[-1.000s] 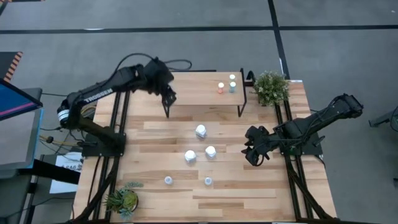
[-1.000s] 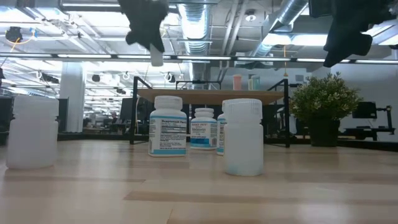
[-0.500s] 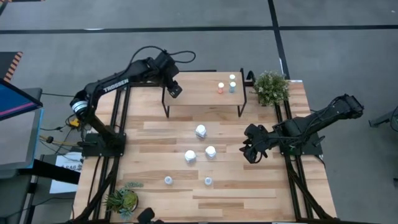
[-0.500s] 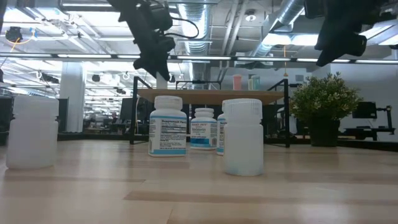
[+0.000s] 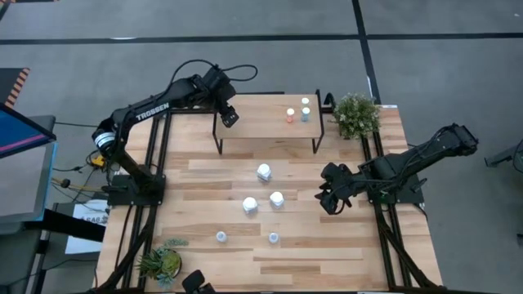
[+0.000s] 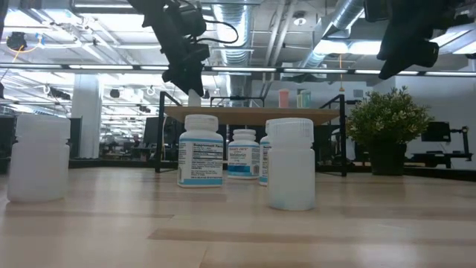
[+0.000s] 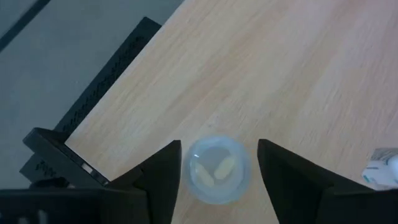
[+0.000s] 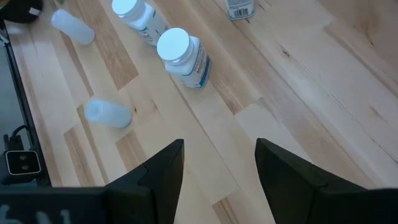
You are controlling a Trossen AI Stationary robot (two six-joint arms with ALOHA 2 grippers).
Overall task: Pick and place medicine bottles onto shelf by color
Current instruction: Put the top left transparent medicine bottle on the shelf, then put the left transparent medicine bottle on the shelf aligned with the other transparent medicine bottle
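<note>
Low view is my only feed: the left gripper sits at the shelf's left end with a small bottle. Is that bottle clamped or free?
Observer: Free, it seems. In the left wrist view the left gripper has its fingers just clear of the pale-capped bottle, with a thin gap on each side.
Operator: What else is on that shelf?
Observer: From above, the shelf carries an orange-bodied bottle and two light-capped bottles grouped at its right end.
Operator: And the right arm?
Observer: The right gripper hovers open and empty over the table, to the right of the big white bottles.
</note>
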